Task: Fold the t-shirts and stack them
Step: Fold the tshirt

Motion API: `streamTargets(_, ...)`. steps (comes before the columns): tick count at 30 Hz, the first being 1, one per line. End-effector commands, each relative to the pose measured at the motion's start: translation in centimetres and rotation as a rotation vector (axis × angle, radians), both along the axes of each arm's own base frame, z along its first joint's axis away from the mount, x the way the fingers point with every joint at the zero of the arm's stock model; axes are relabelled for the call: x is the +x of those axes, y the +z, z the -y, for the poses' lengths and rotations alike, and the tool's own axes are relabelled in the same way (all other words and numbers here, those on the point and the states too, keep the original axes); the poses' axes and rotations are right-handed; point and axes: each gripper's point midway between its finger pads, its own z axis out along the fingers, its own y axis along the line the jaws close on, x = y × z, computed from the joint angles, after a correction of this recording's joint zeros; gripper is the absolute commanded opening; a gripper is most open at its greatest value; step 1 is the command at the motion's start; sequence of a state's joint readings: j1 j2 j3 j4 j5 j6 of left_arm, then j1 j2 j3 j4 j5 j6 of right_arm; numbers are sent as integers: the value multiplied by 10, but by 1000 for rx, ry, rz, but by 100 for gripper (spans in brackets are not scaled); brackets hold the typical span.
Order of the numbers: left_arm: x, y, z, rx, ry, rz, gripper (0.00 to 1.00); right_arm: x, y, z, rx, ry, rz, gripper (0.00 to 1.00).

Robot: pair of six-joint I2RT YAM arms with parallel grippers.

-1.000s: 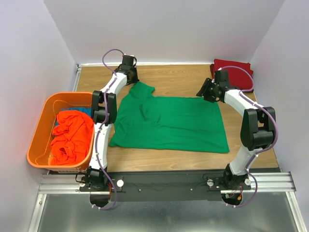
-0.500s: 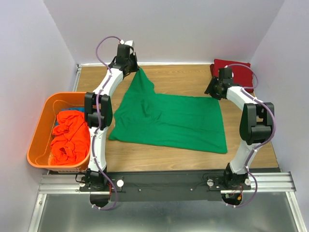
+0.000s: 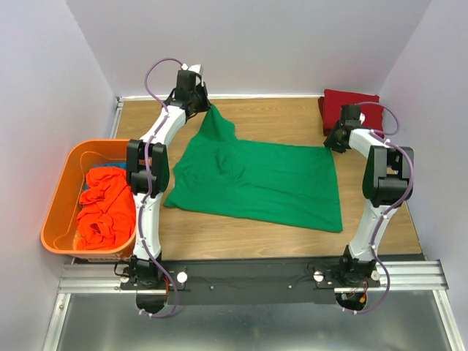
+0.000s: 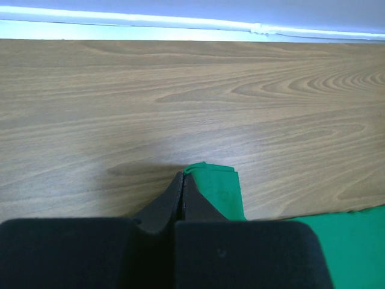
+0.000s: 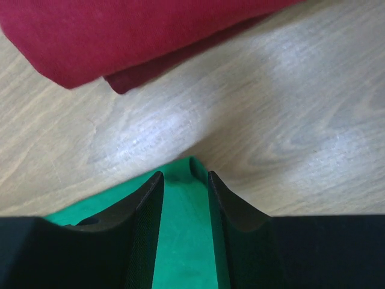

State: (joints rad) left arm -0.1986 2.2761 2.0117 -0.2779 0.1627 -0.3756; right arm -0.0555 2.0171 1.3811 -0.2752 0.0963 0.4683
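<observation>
A bright green t-shirt (image 3: 256, 179) lies spread on the wooden table. My left gripper (image 3: 205, 108) is at the back of the table. It is shut on the shirt's far left corner (image 4: 219, 191), which is pulled up into a point; its tips (image 4: 183, 178) are pressed together. My right gripper (image 3: 334, 139) is at the shirt's far right corner. Its jaws stand apart with green cloth (image 5: 183, 241) between them. A folded dark red t-shirt (image 3: 356, 108) lies at the back right, just beyond the right gripper, and also shows in the right wrist view (image 5: 120, 36).
An orange bin (image 3: 57, 191) stands at the left edge. It holds a crumpled orange-red shirt (image 3: 107, 210) and a blue shirt (image 3: 121, 169) under it. Walls close the table at the back and both sides.
My left gripper has taken the green shirt's far left corner and drawn it back and up. My right gripper has moved right and back to the shirt's far right corner.
</observation>
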Motion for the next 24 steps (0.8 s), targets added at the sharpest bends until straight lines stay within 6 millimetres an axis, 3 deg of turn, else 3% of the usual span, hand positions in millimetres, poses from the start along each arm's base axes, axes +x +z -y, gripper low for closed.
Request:
streamTargets(1,-2,33,8,-33,-26,61,0,17,4,10,-49,-24,22,41)
streamTargets(8,-2,35,9,-38,-28,61,0,17,-8,10,-48,-33,-1,39)
streamTargets(17,-2,36,11,-41,-34,62,0,11,-4,8,-32,-34,2,37)
streamTargets(24,-2,37,11,-47,-34,62,0,7,-4,8,-31,-35,-4,26)
